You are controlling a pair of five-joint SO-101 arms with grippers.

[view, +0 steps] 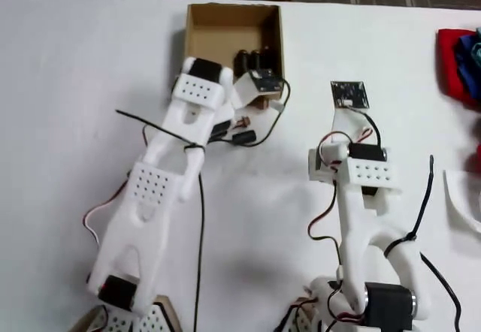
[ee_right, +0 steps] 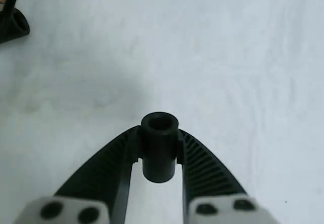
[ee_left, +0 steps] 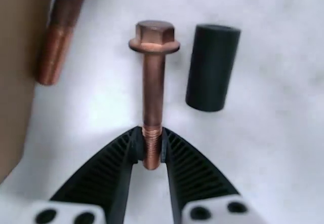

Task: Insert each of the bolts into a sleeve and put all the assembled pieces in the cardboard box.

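Note:
My left gripper (ee_left: 151, 143) is shut on the threaded end of a copper bolt (ee_left: 153, 82), whose hex head points away from the fingers. Beside it a black sleeve (ee_left: 212, 67) lies on the white table. A second copper bolt (ee_left: 58, 41) lies against the cardboard box wall (ee_left: 15, 82). My right gripper (ee_right: 159, 138) is shut on another black sleeve (ee_right: 160, 150), its open bore facing the camera. In the high view the left arm (view: 199, 92) reaches to the near side of the cardboard box (view: 225, 9). The right arm (view: 364, 170) stands to its right.
Dark pieces (view: 249, 61) sit inside the box at its near right corner; I cannot tell what they are. Black cables (view: 201, 219) trail between the arms. A red cloth (view: 458, 61) and a white curved object (view: 462, 204) lie at the right edge.

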